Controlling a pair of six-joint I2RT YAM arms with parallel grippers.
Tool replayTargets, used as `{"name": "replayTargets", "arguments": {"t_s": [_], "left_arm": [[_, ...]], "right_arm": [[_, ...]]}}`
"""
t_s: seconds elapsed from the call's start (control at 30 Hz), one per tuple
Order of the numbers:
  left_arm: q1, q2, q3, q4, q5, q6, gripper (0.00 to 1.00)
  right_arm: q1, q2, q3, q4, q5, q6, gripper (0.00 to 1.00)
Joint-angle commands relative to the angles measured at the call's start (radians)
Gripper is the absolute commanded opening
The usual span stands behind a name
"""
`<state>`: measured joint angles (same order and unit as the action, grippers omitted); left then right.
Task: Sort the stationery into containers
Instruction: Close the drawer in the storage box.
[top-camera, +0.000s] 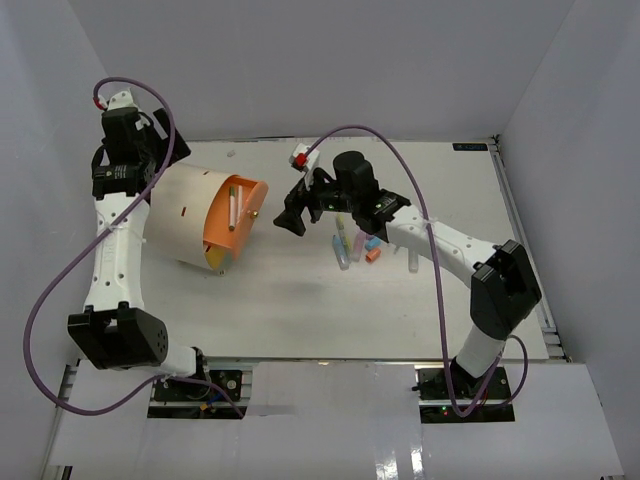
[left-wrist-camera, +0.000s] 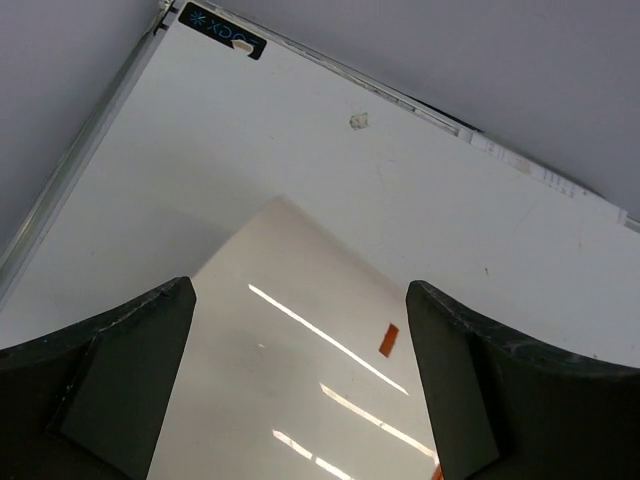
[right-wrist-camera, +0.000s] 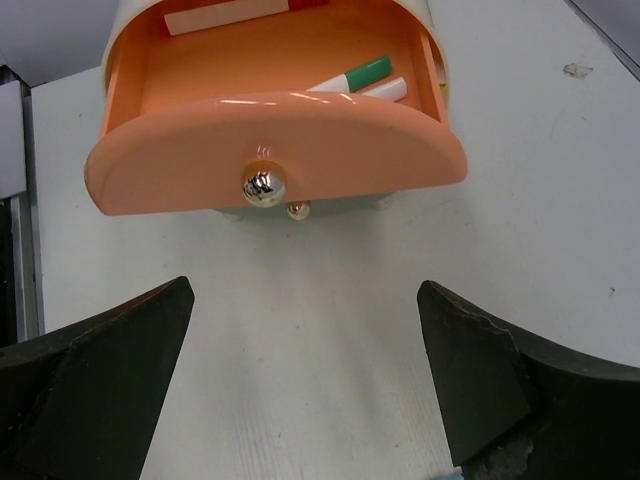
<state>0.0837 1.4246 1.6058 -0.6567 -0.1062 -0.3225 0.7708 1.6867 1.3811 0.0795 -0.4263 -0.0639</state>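
"While the left pincer sits wide over the rear wall of the cream cylinder, what is the step in hand?" asks one onlooker.

"By my reading, shutting the open orange drawer," says the other. "Whether the left fingers touch the wall, I cannot tell. Procedure:
1. Hold the left arm where it is, so the cylinder does not shift on the tabletop.
2. Move the right pincer straight ahead to the knob on the drawer front.
3. Take hold of the knob.
4. Push the drawer shut and let go of the brass knob."

"Where does the drawer lie relative to the right pincer?"

"Straight ahead, near but apart. That pincer is wide and holds nothing. From the wrist, the knob sits just left of its centreline. A green-capped pen and a white pen lie inside, toward the right wall. The pile lies behind the fingertips. Risk: a nudge on the drawer front could roll the cylinder."
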Motion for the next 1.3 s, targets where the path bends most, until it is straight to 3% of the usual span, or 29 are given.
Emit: {"name": "replayTargets", "arguments": {"t_s": [0.0, 0.23, 0.5, 1.27], "left_arm": [[0.047, 0.002, 0.029, 0.058, 0.056, -0.012, 0.98], [0.076, 0.065, 0.036, 0.086, 0.080, 0.049, 0.98], [0.076, 0.069, -0.038, 0.120, 0.079, 0.077, 0.98], [0.076, 0.004, -0.242, 0.169, 0.191, -0.013, 0.98]], "right_arm": [[0.024, 0.034, 0.081, 0.063, -0.015, -0.020, 1.00], [0.048, 0.122, 0.162, 0.060, -0.017, -0.016, 1.00], [0.064, 0.209, 0.239, 0.060, -0.045, -0.002, 0.93], [0.111, 0.398, 0.447, 0.100, -0.091, 0.049, 0.85]]}}
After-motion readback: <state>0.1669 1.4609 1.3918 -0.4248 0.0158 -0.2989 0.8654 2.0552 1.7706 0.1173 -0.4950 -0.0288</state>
